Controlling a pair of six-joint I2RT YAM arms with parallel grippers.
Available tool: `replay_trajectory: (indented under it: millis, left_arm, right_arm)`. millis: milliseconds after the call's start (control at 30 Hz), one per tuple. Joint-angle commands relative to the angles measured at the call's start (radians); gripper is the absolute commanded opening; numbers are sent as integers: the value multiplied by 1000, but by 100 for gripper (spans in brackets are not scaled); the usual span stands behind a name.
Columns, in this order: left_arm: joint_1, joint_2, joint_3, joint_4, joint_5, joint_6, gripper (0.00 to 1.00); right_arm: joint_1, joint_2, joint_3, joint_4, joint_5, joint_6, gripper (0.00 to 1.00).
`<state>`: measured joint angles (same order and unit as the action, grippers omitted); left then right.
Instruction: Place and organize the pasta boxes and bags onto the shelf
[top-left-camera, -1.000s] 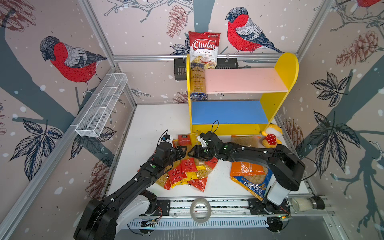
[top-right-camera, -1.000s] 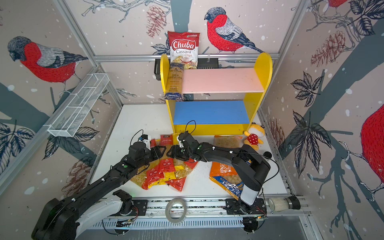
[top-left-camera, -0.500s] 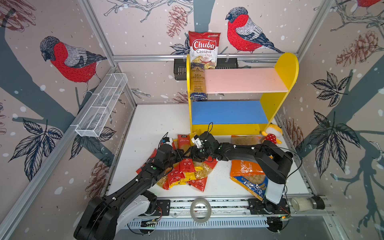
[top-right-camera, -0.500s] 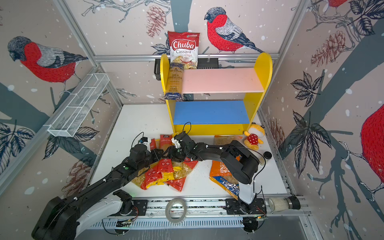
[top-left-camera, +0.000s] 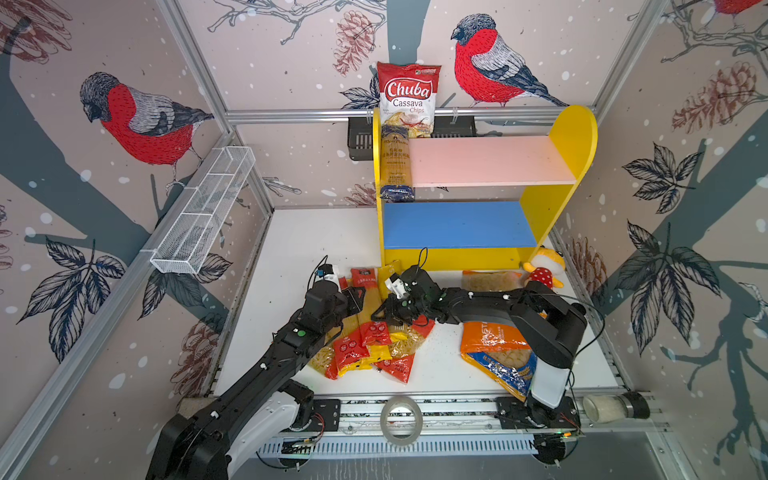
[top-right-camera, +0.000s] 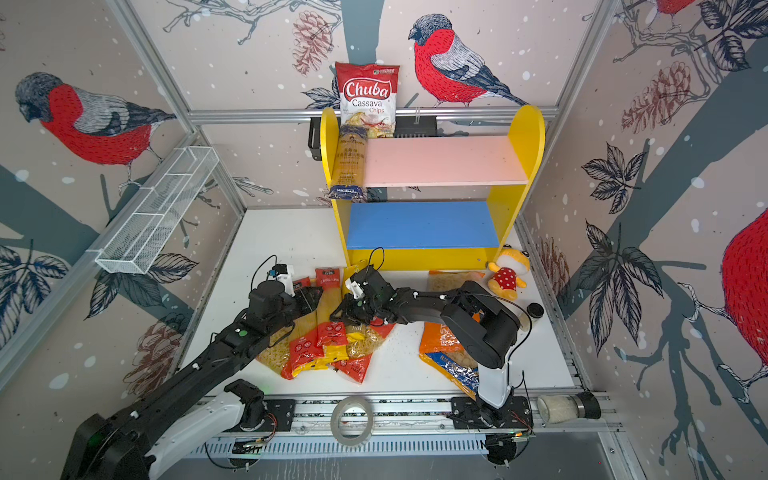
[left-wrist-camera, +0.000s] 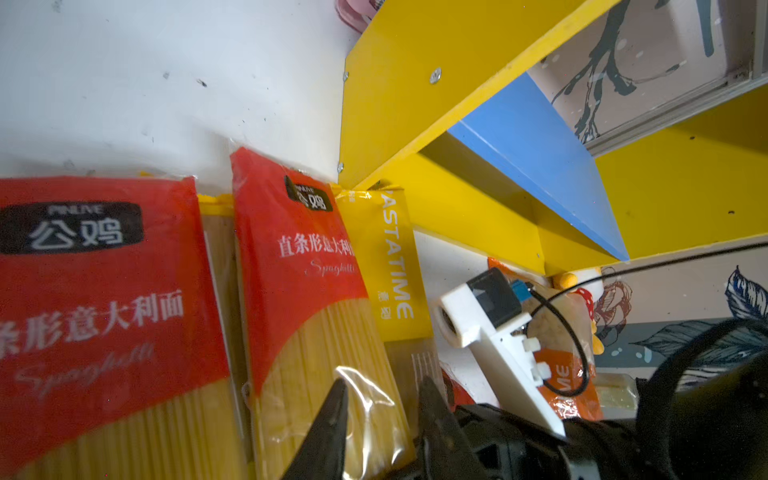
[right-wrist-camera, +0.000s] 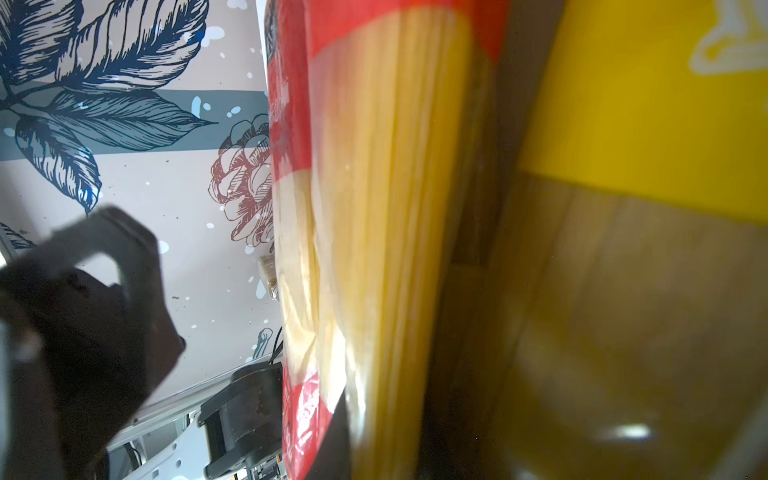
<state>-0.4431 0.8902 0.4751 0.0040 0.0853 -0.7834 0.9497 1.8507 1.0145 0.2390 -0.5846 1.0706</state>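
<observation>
Left gripper (left-wrist-camera: 384, 388) straddles the puckered film of a red spaghetti pack (left-wrist-camera: 307, 291); I cannot tell if it grips. Right gripper (top-left-camera: 384, 318), at its 3 o'clock, sits low beside that pack, state unclear. The pasta pile (top-left-camera: 374, 345) lies on the table (top-left-camera: 299, 241) at 6 o'clock from the shelf (top-left-camera: 569, 137).

Yellow-sided shelf (top-left-camera: 573, 137), pink board (top-left-camera: 486, 160), blue board (top-left-camera: 457, 224); red spaghetti pack (left-wrist-camera: 291, 257), yellow PASTATIME pack (left-wrist-camera: 395, 257); walls (top-left-camera: 270, 62) patterned with red-breasted birds.

Yellow spaghetti pack (right-wrist-camera: 644, 124) blurred, edge-cropped.
</observation>
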Motion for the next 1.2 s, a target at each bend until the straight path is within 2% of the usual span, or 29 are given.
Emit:
replay_trajectory:
  millis: [0,167,367,433,567,633,767,900,1167]
  left_arm:
    - [20,-14,29,-41,15,30,37]
    - [58,-26,63,-36,57,25,49]
    - [141,-21,56,93,265,-39,66]
    - [145,-19,49,137,303,-63,71]
    - [133,10,12,331,425,-124,82]
    - [93,39,27,373,449,-116,83]
    - [7,83,77,315,402,-42,82]
    - [0,112,53,426,442,-92,79]
    - [-15,124,72,499,467,-94,71]
  right_arm:
    - [2,-35,-18,85,-43,-34,14]
    - [-15,-114,-83,174,-31,-50,7]
    - [-39,-264,-186,248,20,-109,6]
    - [-43,-317,-209,241,51,-138,6]
    - [-39,-427,-243,195,139,-218,7]
    - [-36,-469,-245,174,173,-248,7]
    - [-31,-549,-249,168,202,-273,7]
    - [-20,-593,-236,160,199,-296,7]
    - [33,-609,-168,56,214,-374,7]
